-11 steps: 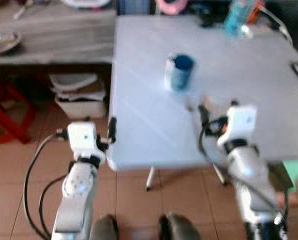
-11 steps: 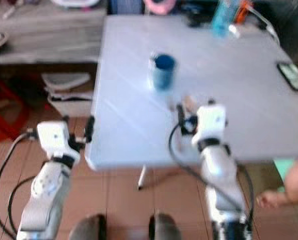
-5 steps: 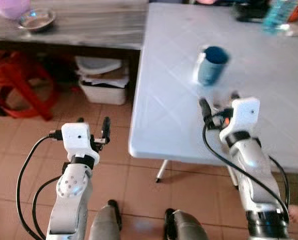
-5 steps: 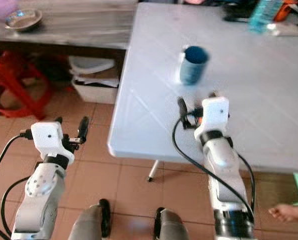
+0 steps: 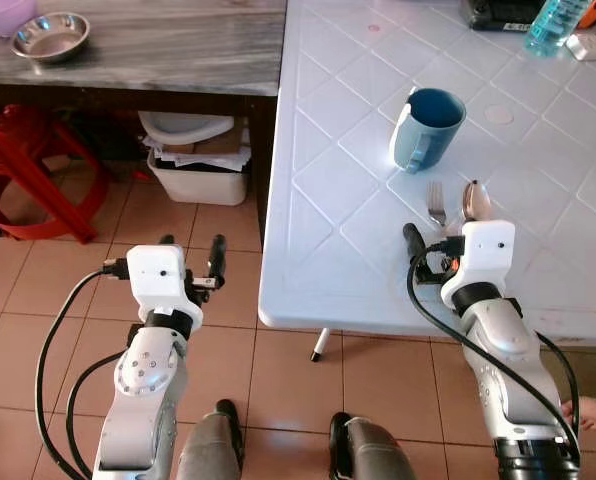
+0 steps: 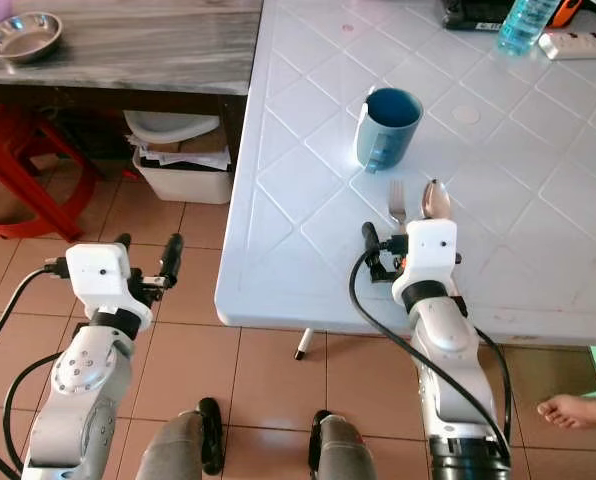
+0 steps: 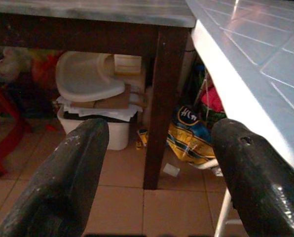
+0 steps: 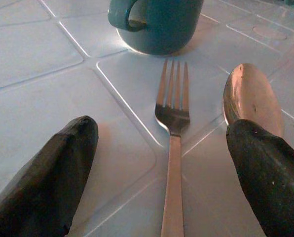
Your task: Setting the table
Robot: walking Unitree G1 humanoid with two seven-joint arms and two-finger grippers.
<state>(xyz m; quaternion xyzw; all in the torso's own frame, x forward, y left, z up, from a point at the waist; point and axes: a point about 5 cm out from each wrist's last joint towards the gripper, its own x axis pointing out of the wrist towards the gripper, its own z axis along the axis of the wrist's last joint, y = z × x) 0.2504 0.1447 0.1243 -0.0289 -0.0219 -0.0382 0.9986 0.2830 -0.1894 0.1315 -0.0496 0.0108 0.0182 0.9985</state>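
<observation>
Right end effector parked over the fork and spoon, left one off the side of the bench.

So your right end effector [image 8: 162,163] sits low over the white bench [image 6: 298,200] near its front edge, fingers [image 8: 48,173] spread wide with nothing between them. The fork [image 8: 172,148] lies flat right in the gap, tines toward the blue mug [image 6: 387,128], and the spoon [image 8: 250,96] lies just beside the fork, its bowl partly behind one fingertip. The mug stands upright a bit further in from that edge, handle facing the front-left corner. Your left end effector [image 7: 157,177] hangs out past the bench's left edge above the tiled floor [image 5: 38,300], fingers also spread and empty, pointing at a white bin [image 7: 95,106] under the wooden side table [image 5: 158,50]. A water bottle [image 6: 523,25] stands by the far edge.
</observation>
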